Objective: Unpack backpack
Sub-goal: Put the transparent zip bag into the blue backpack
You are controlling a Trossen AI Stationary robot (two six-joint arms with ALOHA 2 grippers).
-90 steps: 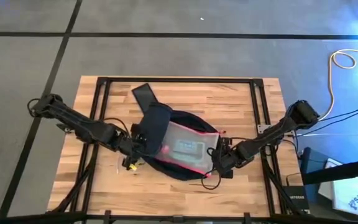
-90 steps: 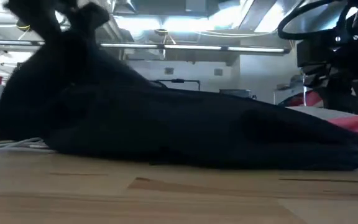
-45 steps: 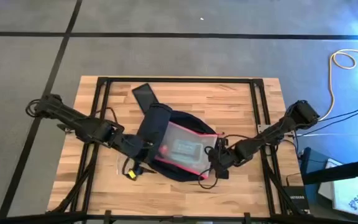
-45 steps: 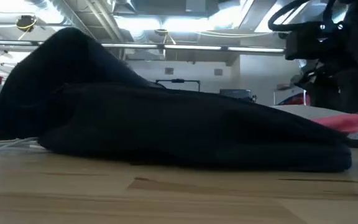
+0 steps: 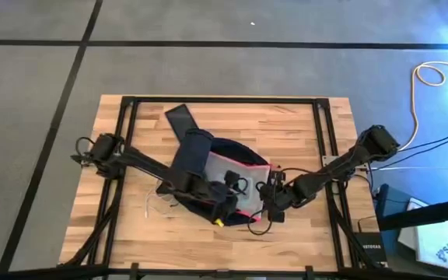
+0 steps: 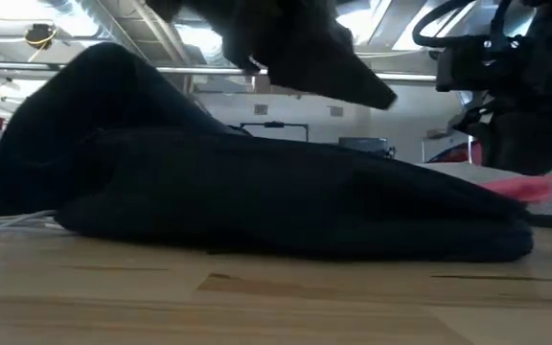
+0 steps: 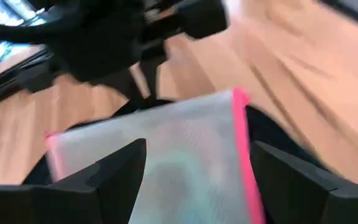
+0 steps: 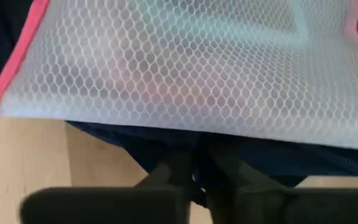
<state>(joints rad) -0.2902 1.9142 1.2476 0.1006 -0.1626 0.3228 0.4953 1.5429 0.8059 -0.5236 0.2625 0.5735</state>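
Backpack (image 5: 208, 167) lies flat mid-surface (image 5: 286, 124), mesh pouch (image 5: 243, 177) on top. Your left tool (image 5: 228, 194) hovers over pouch, fingers (image 7: 114, 171) spread wide, holding nothing. Your right tool (image 5: 269, 204) at backpack's right edge, closed on backpack fabric below pouch.

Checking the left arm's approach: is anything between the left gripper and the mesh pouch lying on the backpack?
Nothing visible. The left gripper, fingers open, hovers directly over the mesh pouch on the backpack; the right gripper is at the backpack's edge.
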